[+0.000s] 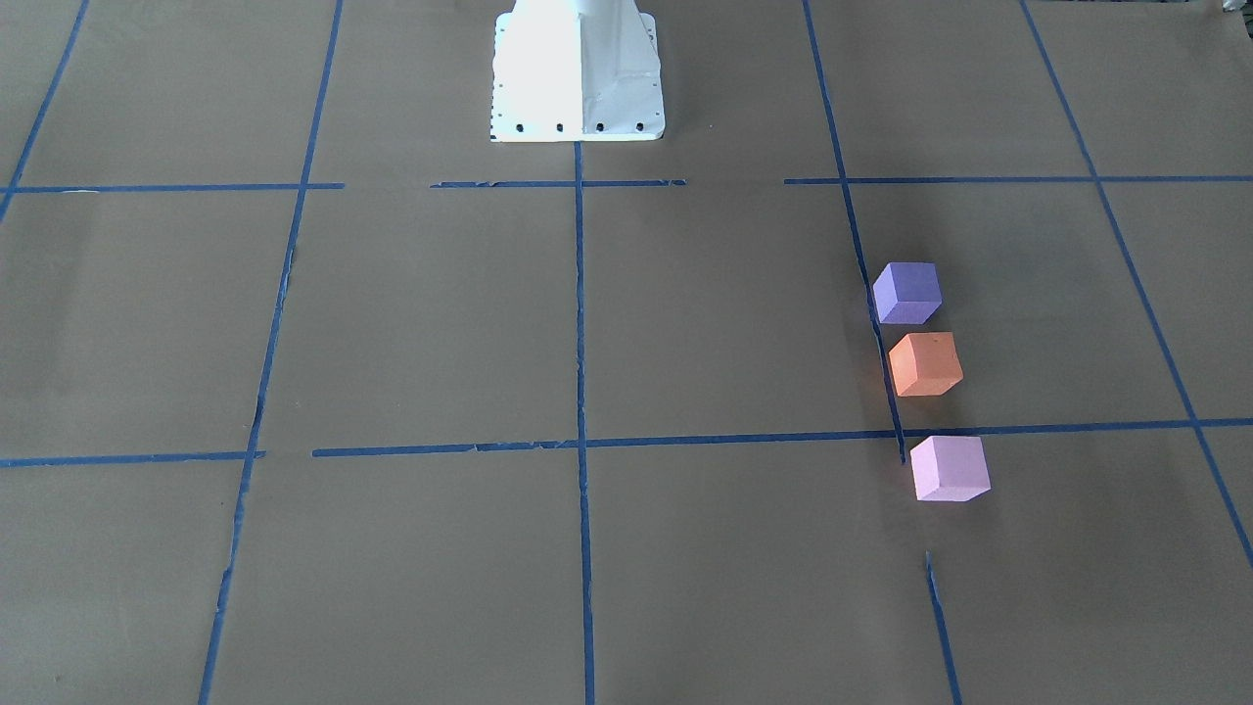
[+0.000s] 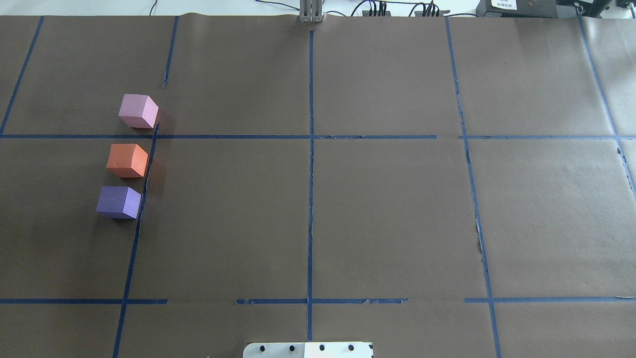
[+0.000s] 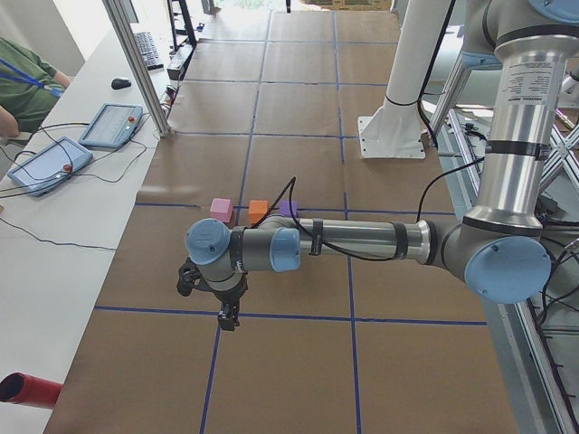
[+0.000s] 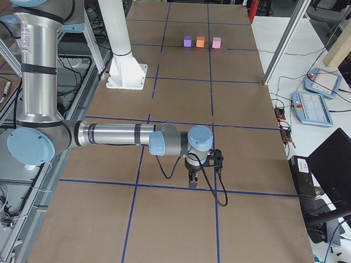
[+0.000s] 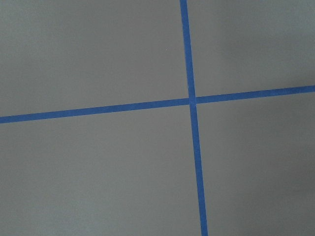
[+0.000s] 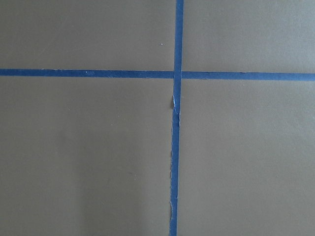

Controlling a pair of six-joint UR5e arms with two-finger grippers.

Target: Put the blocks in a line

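Observation:
Three blocks stand in a row on the brown table, beside a blue tape line on my left side. The violet-purple block [image 1: 907, 292] [image 2: 119, 202] is nearest my base. The orange block [image 1: 925, 363] [image 2: 127, 160] is in the middle. The pale pink block [image 1: 950, 468] [image 2: 138, 111] is farthest, with a wider gap before it. My left gripper [image 3: 228, 316] shows only in the exterior left view, well above the table, well apart from the blocks. My right gripper [image 4: 193, 179] shows mainly in the exterior right view, far from the blocks. I cannot tell whether either is open or shut.
The white robot base [image 1: 578, 73] stands at the table's middle edge. Blue tape lines [image 2: 310, 149] divide the brown table into squares. Operator pendants [image 3: 50, 163] and cables lie on the side bench. Both wrist views show only table and tape crossings.

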